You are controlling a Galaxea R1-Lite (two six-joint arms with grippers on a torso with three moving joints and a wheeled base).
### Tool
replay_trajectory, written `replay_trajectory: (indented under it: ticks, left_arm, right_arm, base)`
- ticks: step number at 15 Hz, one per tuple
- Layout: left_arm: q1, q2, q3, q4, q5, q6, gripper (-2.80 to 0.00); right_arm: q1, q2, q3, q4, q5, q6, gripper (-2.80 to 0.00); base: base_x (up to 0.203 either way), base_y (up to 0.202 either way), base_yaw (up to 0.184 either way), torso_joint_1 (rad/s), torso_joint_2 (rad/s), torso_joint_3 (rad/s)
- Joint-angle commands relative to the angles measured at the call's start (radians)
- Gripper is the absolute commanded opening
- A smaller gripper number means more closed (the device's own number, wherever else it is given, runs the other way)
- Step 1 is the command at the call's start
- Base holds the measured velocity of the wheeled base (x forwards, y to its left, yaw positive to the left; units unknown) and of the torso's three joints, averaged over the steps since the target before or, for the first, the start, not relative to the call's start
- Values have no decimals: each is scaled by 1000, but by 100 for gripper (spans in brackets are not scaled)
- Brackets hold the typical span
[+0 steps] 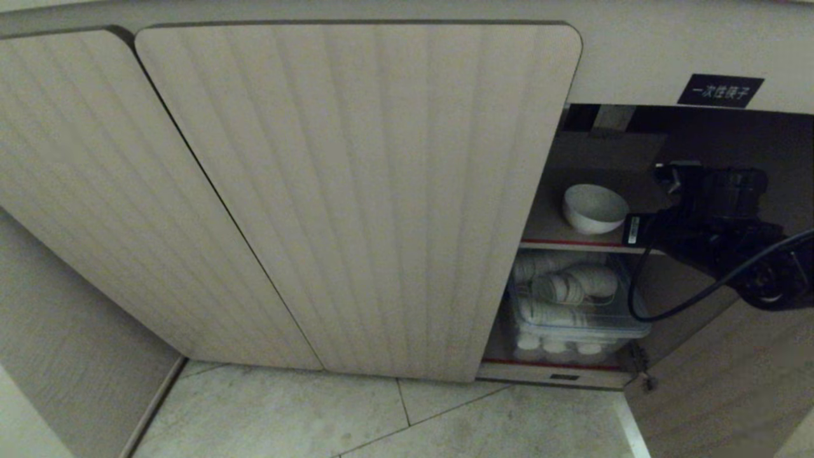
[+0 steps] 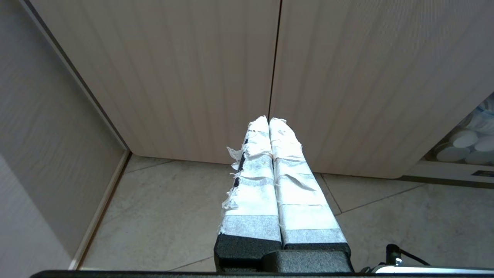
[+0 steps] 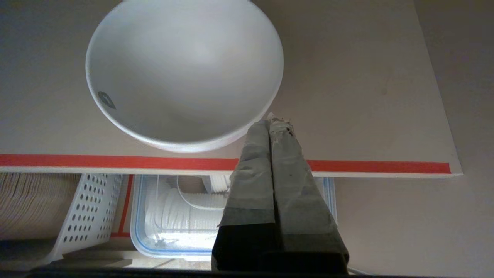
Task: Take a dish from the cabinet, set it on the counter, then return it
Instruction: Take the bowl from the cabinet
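The dish (image 1: 594,208), a small white bowl, stands on the red-edged upper shelf (image 1: 553,243) inside the open right bay of the cabinet (image 1: 356,191). My right arm (image 1: 718,222) reaches into that bay just right of the dish. In the right wrist view my right gripper (image 3: 274,121) is shut and empty. Its taped tips lie over the shelf (image 3: 386,166), right beside the near rim of the dish (image 3: 184,73); whether they touch it I cannot tell. My left gripper (image 2: 269,119) is shut and empty, parked above the floor before the closed doors. The counter is out of view.
A clear plastic box of ribbed white cups (image 1: 572,305) fills the lower shelf, and it shows below the shelf edge as the box (image 3: 173,216). A white perforated basket (image 3: 88,208) stands beside it. The open door (image 1: 731,381) hangs at the right. Tiled floor (image 1: 381,420) lies in front.
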Motion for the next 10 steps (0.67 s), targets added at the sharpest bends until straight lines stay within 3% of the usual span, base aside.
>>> replay_trajectory:
  ticks: [1,10]
  left_arm:
    - [0,0,1,-1,1,-1,-280]
    - [0,0,0,-1,1,-1,-280]
  right_arm:
    - [2,0,0,-17,-1,-1,0]
    - [3,-1,0,-23,-1,-1,0]
  base:
    - [0,0,0,0,0,0]
    - [0,0,0,0,0,0]
